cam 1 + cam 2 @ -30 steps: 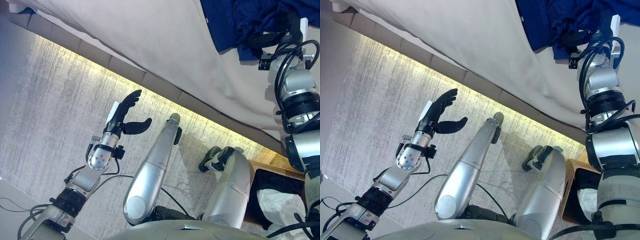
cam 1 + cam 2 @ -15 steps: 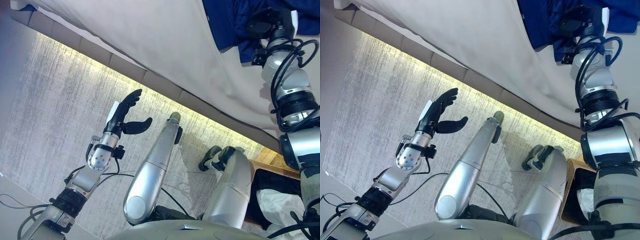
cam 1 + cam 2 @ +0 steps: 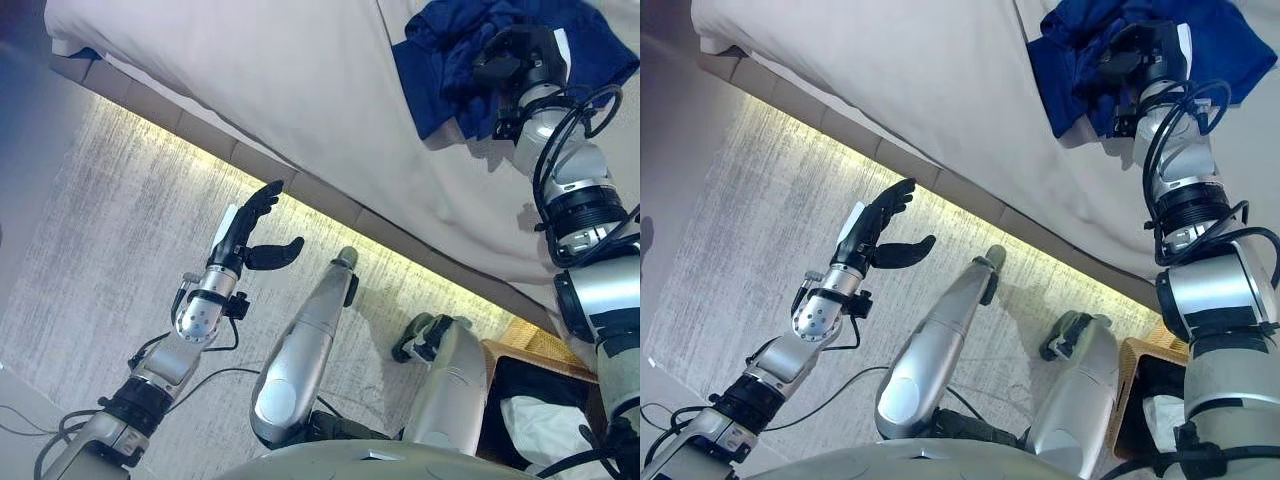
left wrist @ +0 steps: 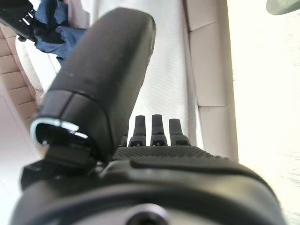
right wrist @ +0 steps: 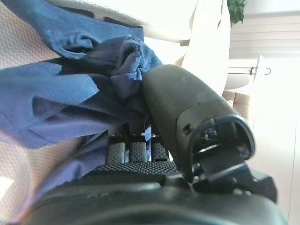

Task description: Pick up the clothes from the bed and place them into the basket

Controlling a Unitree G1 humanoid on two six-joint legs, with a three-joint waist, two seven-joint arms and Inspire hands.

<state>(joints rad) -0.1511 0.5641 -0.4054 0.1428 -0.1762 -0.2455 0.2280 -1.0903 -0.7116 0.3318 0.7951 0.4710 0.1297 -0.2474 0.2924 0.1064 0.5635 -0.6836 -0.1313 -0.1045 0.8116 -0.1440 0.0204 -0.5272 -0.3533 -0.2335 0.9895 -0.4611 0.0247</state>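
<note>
My right hand (image 3: pixel 520 60) at 1 o'clock pinches the blue clothes (image 3: pixel 440 75) on the bed (image 3: pixel 300 90). My left hand (image 3: pixel 250 235) hangs spread open, empty, at 8 o'clock.

A grey streaked carpet (image 3: pixel 110 230) fills the floor from nine to six o'clock. A strip of warm yellow light (image 3: pixel 300 215) glows along the tan padded base (image 3: pixel 330 195), running toward four o'clock.
</note>
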